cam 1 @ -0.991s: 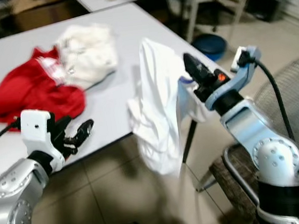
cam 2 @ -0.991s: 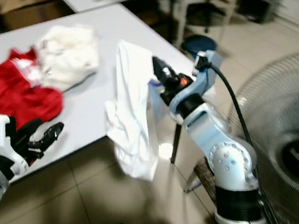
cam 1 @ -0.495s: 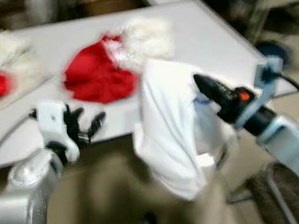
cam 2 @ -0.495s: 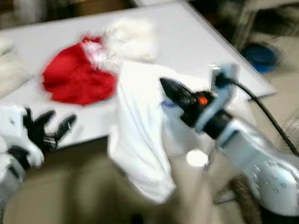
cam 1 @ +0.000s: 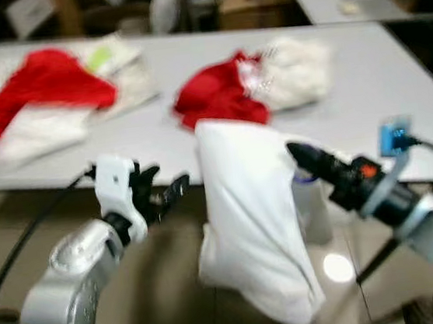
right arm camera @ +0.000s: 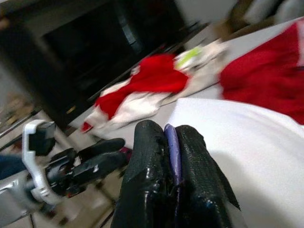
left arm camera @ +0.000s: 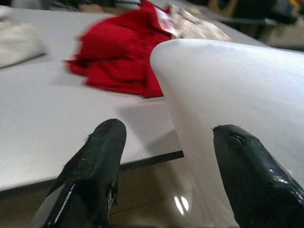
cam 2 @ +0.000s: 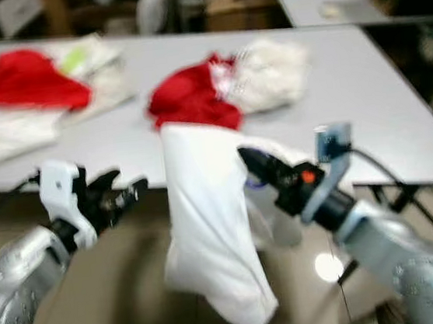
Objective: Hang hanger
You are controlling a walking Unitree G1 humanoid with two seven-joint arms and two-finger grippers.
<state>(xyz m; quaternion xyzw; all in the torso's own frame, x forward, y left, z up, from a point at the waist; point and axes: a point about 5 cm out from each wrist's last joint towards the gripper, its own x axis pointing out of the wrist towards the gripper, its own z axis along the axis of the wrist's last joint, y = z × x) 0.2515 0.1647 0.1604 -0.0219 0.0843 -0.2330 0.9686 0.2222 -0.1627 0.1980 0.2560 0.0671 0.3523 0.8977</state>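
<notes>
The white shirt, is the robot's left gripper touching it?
Apart. In the left eye view, floor shows between the open left gripper and the hanging white shirt. The right gripper pinches the purple hanger carrying it.

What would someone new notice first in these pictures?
A white garment hanging in mid-air before the table edge, carried on a purple hanger pinched in the right end effector. The left end effector is open beside the cloth. Behind them, red clothes and a fluffy white piece lie heaped on the grey table.
</notes>
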